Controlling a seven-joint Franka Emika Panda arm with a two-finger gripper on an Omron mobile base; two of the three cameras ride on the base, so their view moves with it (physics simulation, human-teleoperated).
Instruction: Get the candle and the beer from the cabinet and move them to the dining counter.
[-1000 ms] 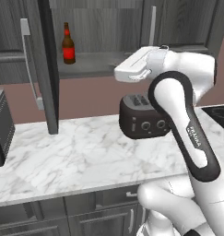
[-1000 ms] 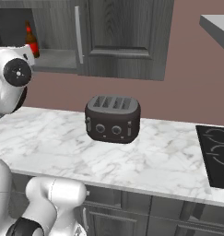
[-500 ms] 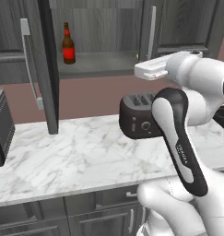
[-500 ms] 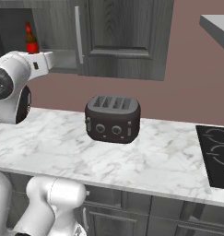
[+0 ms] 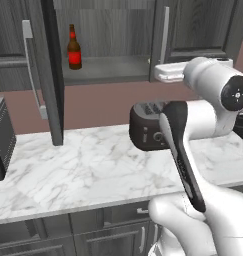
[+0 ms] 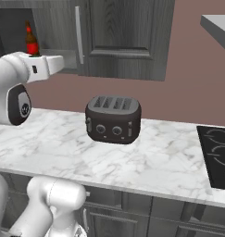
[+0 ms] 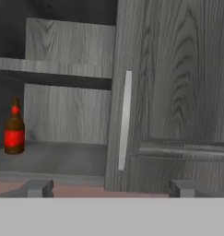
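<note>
The beer (image 5: 74, 48), a dark brown bottle with a red label, stands on the lower shelf of the open cabinet (image 5: 113, 70). It also shows as the beer (image 6: 31, 42) and, at the far left of the hand view, as the beer (image 7: 14, 132). My gripper (image 7: 109, 188) is open and holds nothing. It is level with that shelf and faces the closed right door's silver handle (image 7: 125, 120), off to the right of the bottle. The white hand (image 5: 168, 72) hovers above the wall counter. The candle and the dining counter are out of view.
A dark toaster (image 6: 114, 119) sits on the marble wall counter (image 5: 83, 170) below the hand. The cabinet's left door (image 5: 49, 75) stands swung open. A dark appliance (image 5: 0, 137) is at the left, a cooktop (image 6: 218, 155) at the right.
The arm has swung to the right and the hand has turned to face the cabinet's right door. The beer has not moved, and the jaws stay wide.
</note>
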